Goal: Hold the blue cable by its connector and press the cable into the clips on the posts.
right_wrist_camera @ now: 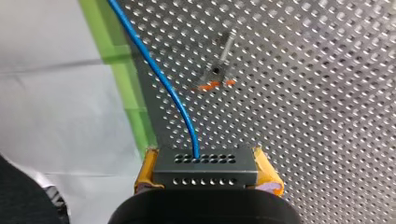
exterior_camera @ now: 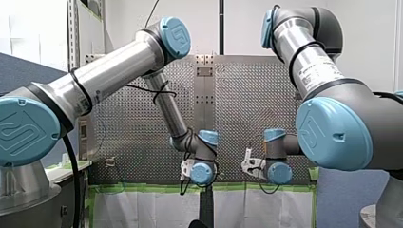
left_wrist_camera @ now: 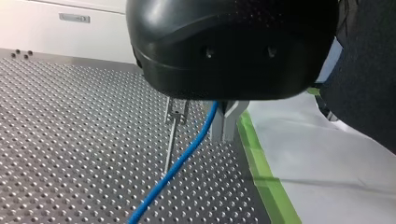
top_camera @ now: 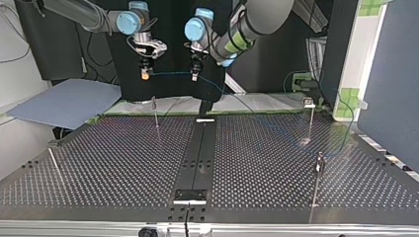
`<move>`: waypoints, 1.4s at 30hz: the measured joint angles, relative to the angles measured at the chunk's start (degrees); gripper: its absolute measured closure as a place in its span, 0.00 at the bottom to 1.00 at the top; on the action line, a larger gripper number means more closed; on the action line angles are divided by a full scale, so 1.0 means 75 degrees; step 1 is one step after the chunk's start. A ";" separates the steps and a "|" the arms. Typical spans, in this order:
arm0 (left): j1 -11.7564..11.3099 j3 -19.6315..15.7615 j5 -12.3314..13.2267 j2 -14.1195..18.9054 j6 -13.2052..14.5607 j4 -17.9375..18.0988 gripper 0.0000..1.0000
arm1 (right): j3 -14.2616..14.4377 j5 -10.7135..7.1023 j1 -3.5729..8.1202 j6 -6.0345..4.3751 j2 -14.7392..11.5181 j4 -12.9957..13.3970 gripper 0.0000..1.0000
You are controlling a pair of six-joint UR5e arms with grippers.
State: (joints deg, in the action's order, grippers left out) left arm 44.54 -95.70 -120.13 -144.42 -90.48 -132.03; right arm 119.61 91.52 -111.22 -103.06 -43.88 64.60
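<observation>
My right tool [right_wrist_camera: 208,163] is clamped on the grey connector [right_wrist_camera: 205,170] between yellow pads [right_wrist_camera: 147,170]. The blue cable [right_wrist_camera: 159,79] runs ahead above the surface [right_wrist_camera: 327,116], beside a clip post [right_wrist_camera: 217,74], to my left tool [top_camera: 195,74]; its grip I cannot tell.

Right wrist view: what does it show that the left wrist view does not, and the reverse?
Only the right wrist view shows the grey perforated connector, clamped between the yellow pads of my right end effector, and an orange-tipped clip post seen from above. Only the left wrist view shows my left end effector, which is black, and an upright clip post from the side. Both show the blue cable, the perforated table and green tape.
</observation>
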 joint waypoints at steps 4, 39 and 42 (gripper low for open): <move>0.0011 0.0256 -0.0145 -0.0255 0.0067 0.0017 1.00 | -0.0003 -0.0035 0.0172 -0.0081 0.0011 0.0207 1.00; 0.0704 0.2449 -0.0866 -0.1478 -0.0738 -0.0690 1.00 | -0.0585 -0.0895 0.1495 -0.0168 0.0506 0.0455 1.00; 0.0744 0.2659 -0.1013 -0.1479 -0.0803 -0.0687 1.00 | -0.0621 -0.0901 0.1518 -0.0196 0.0506 0.0431 1.00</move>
State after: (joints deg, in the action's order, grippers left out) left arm 50.12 -75.76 -127.73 -155.51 -96.50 -137.19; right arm 114.95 84.76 -99.83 -104.53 -40.08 67.84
